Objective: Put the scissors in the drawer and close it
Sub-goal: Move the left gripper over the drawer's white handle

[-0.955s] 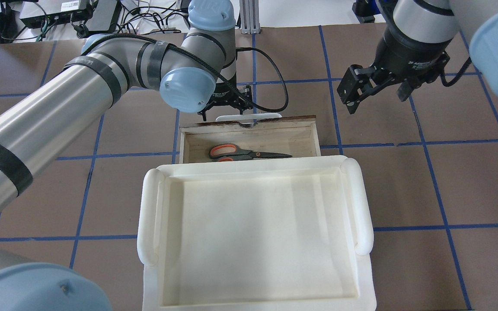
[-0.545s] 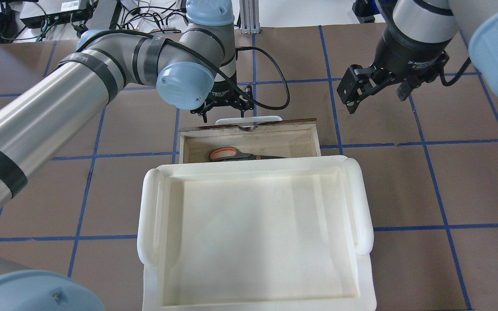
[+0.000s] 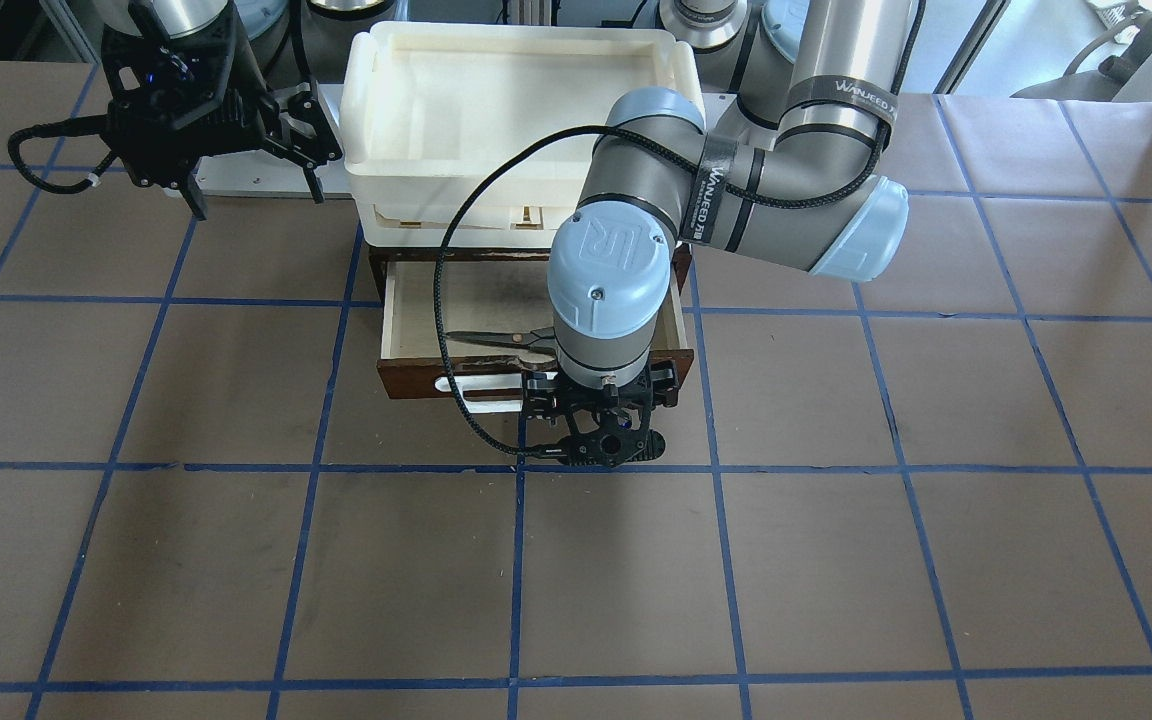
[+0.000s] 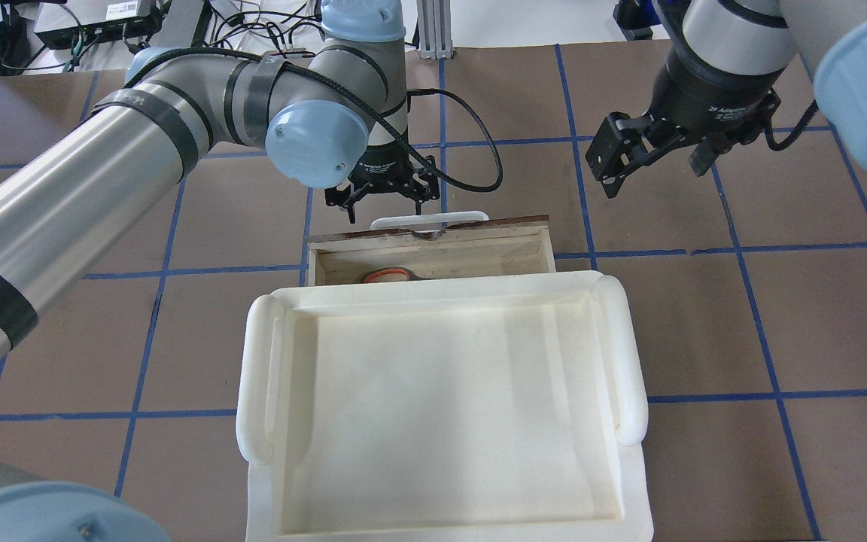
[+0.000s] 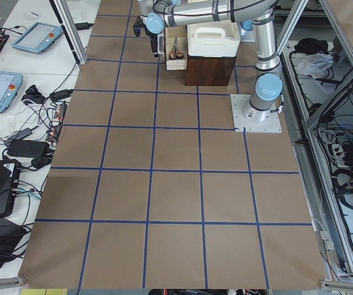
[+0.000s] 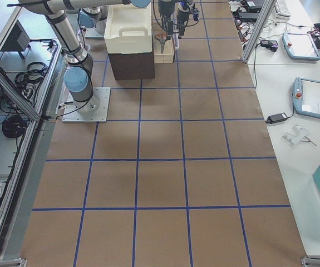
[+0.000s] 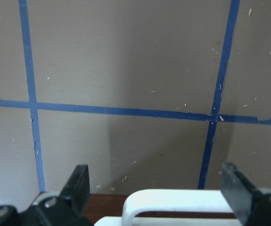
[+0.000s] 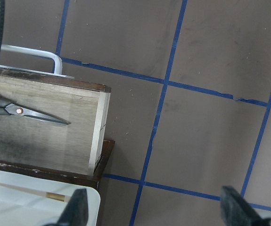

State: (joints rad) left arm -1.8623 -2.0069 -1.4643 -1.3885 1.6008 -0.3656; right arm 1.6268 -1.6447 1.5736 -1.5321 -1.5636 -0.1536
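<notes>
The drawer [image 4: 479, 226] is partly open under the cream tray, its pale inside showing. It also shows in the front view [image 3: 416, 382]. The scissors [image 4: 392, 273] lie inside, mostly hidden by the tray; only the orange-lined handle shows. Their blades show in the front view [image 3: 491, 338] and in the right wrist view [image 8: 31, 112]. My left gripper [image 4: 385, 213] is open at the drawer front, one finger past the left end of the white bar handle [image 7: 182, 200], the other over the bar. My right gripper [image 4: 652, 169] is open and empty, above the table to the drawer's right.
A cream-white plastic tray [image 4: 253, 376] sits on the dark cabinet that holds the drawer and covers most of it. A black cable [image 4: 479, 158] loops from my left wrist over the drawer's front. Brown table with blue tape lines lies all around.
The drawer has slid further in under the tray, and my left gripper has moved with its front. Less of the scissors shows. The right arm has barely moved.
</notes>
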